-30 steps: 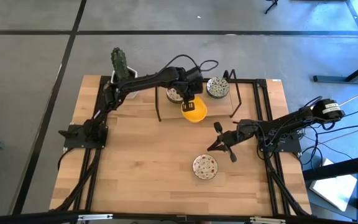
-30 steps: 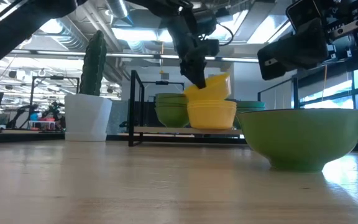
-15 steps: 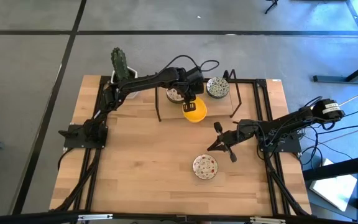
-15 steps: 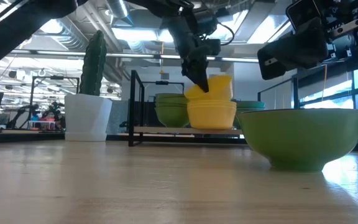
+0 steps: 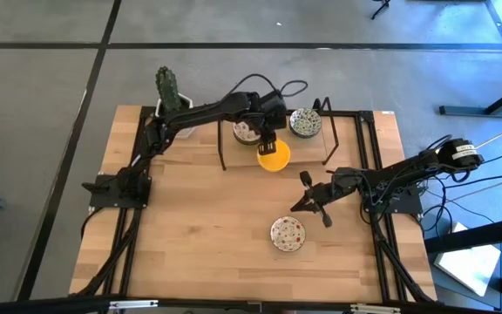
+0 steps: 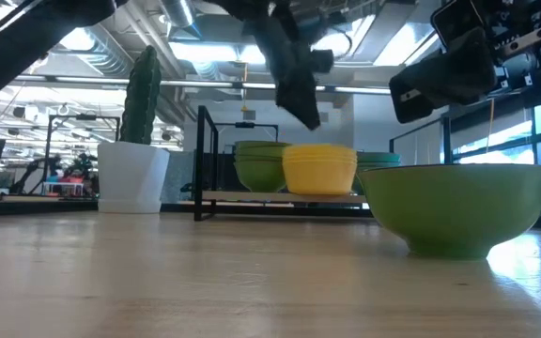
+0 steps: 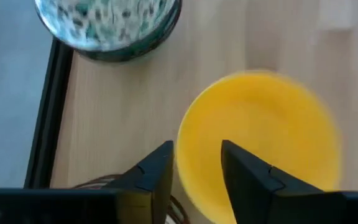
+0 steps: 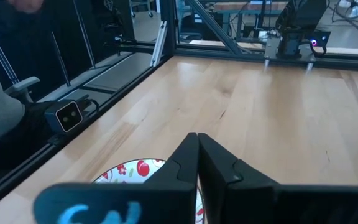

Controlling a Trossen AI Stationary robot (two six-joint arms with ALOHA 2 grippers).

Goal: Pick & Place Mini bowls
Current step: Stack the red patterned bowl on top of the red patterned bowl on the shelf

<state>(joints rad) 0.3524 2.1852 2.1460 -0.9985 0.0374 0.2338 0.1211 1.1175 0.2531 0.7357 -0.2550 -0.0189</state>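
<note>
Standing at the upper left of the wooden table (image 5: 199, 235) in the high view, a cactus in a white pot (image 5: 171, 96) lies beside the left arm's base; in the low view the same pot (image 6: 131, 176) sits at left, well apart from the bowls. A black frame rack (image 5: 230, 148) spans the upper centre of the table, and its uprights flank the working area. Within the rack sit two patterned mini bowls: a red-speckled bowl (image 5: 246, 132), partly hidden under the left arm, and a green-grey patterned bowl (image 5: 304, 123) to its right, which also shows at the upper left of the left wrist view (image 7: 107, 25). The yellow mini bowl (image 5: 274, 156) is plain bright yellow, round and shallow; it rests on the rack's raised shelf, and in the low view it appears as a level yellow stack (image 6: 319, 170) at centre. The left gripper (image 5: 267, 144) hovers directly above it, fingers parted and clear of the bowl's rim; the left wrist view shows the bowl (image 7: 260, 149) beyond the spread fingers (image 7: 156, 174). A second white bowl with red floral speckles (image 5: 287, 233) lies at the lower centre of the table. The right gripper (image 5: 307, 202), clenched and empty, waits just above and to the right of it.
</note>
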